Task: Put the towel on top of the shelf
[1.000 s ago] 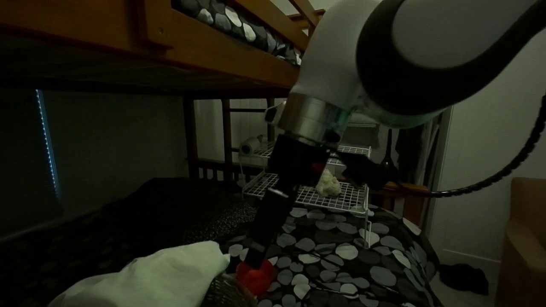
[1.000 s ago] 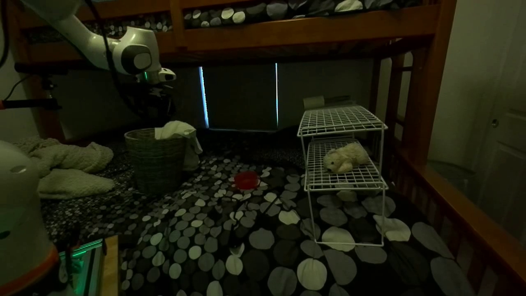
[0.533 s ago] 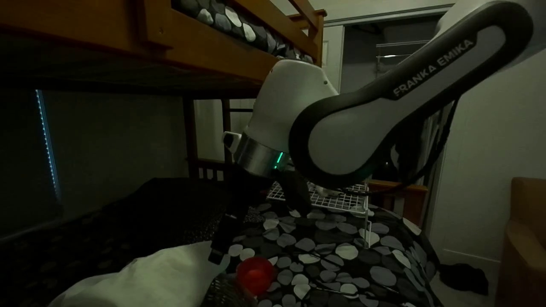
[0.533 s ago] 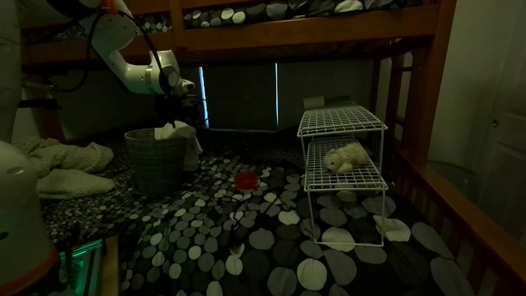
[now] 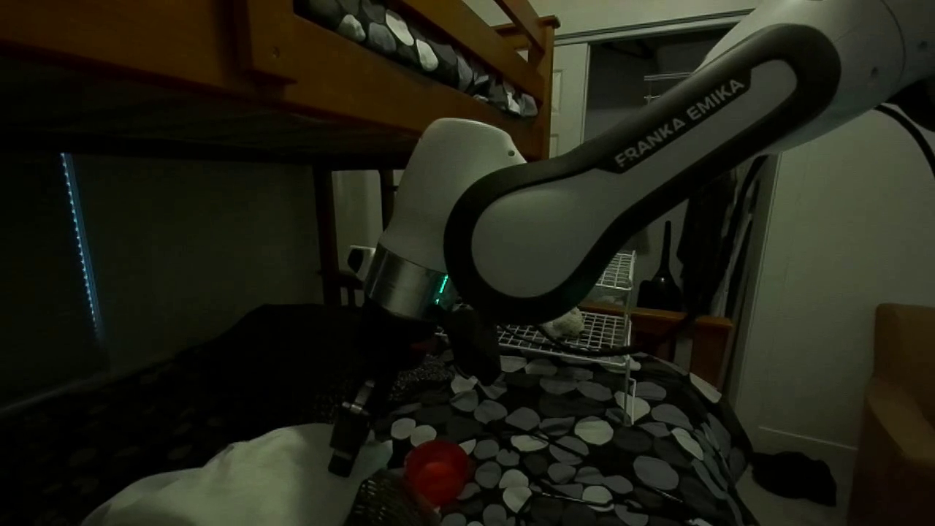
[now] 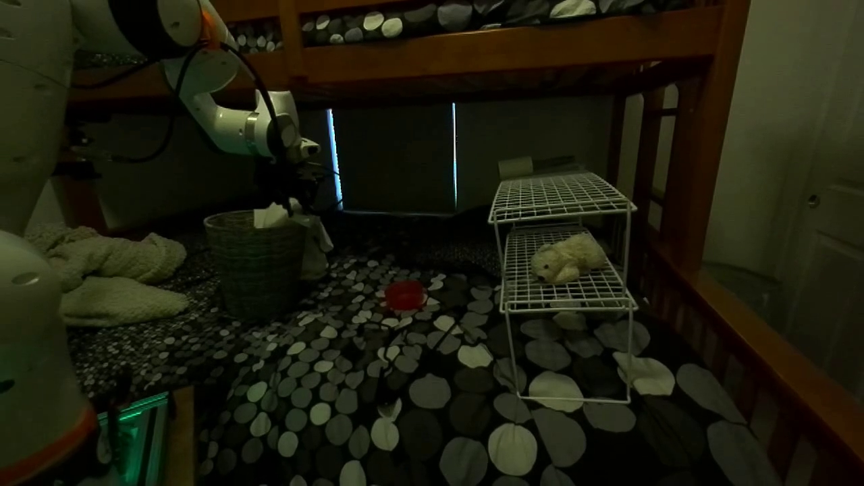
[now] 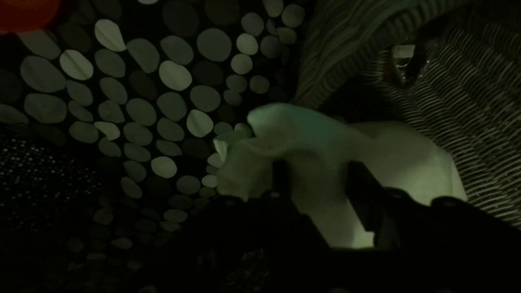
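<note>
I see the tool gaping over the towel draped on the basket (shelf near the bed's railed edge).

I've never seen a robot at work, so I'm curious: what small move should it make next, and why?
Probably close the jaws on the towel: in the wrist view they stand apart, with part of it showing between them, and it drapes over the rim of the basket, not yet on top of the shelf.
</note>
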